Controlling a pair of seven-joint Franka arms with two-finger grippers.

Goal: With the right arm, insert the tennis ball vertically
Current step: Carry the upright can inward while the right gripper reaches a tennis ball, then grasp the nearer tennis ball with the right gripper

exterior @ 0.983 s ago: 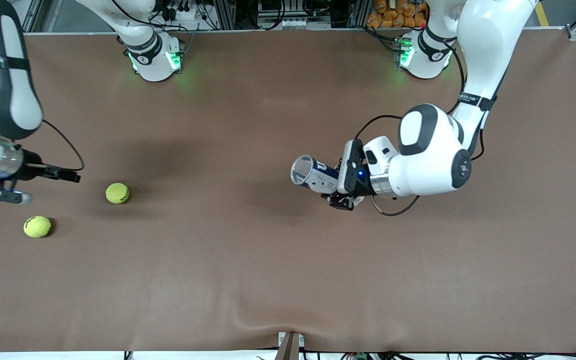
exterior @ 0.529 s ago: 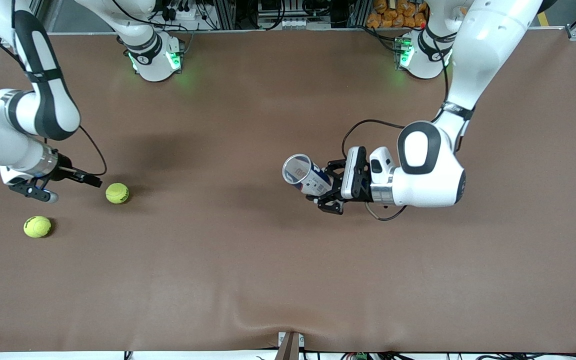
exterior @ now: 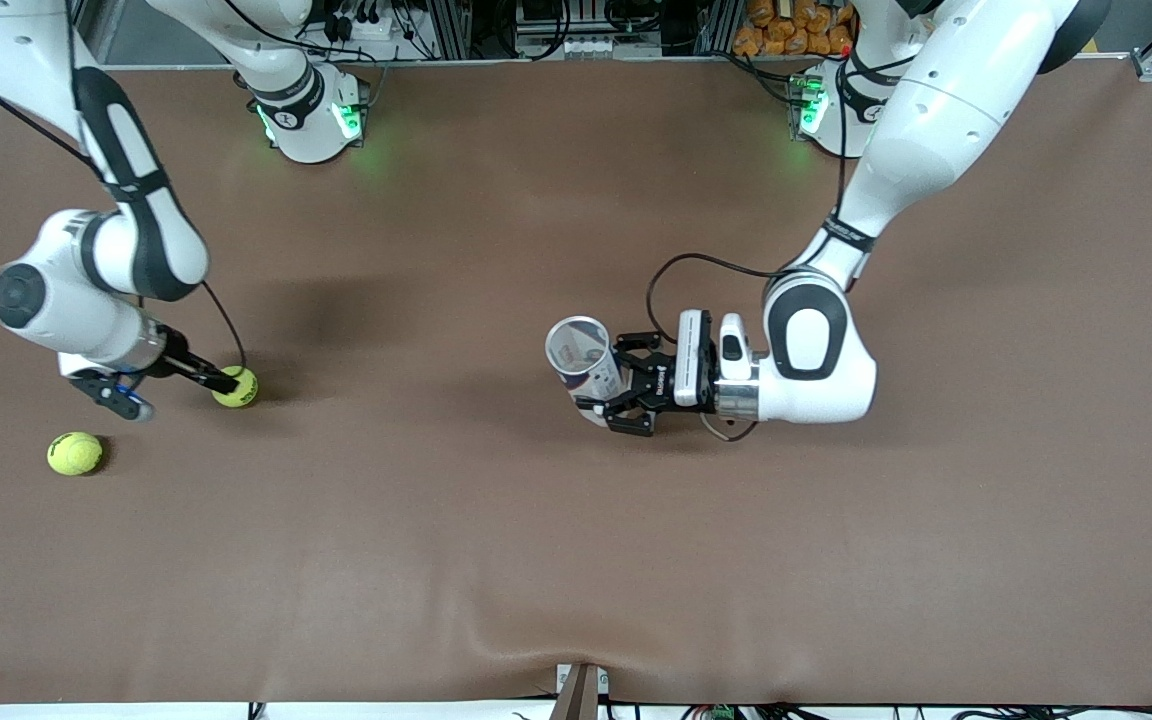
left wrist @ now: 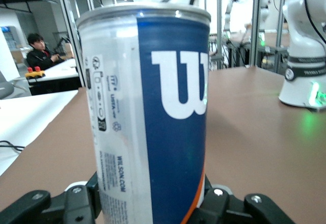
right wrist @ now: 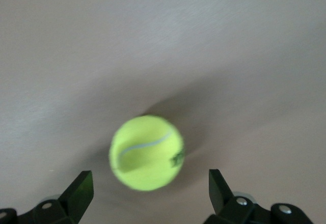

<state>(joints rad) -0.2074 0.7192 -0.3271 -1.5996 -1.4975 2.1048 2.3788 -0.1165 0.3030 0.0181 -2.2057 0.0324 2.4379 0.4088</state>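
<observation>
Tennis ball (exterior: 75,453) lies on the table (exterior: 576,560) at the right arm's end, nearest the front camera. Right gripper (exterior: 176,385) is low over the table with jaws spread wide and nothing held; one fingertip (exterior: 228,379) overlaps a second ball (exterior: 238,387), whether touching I cannot tell. In the right wrist view that ball (right wrist: 146,152) sits between the open fingers (right wrist: 80,189). Mid-table, the left gripper (exterior: 604,392) is clamped on a ball can (exterior: 584,362), mouth up, near upright, base well clear of the table. Left wrist view: can (left wrist: 147,112) upright, blue label.
</observation>
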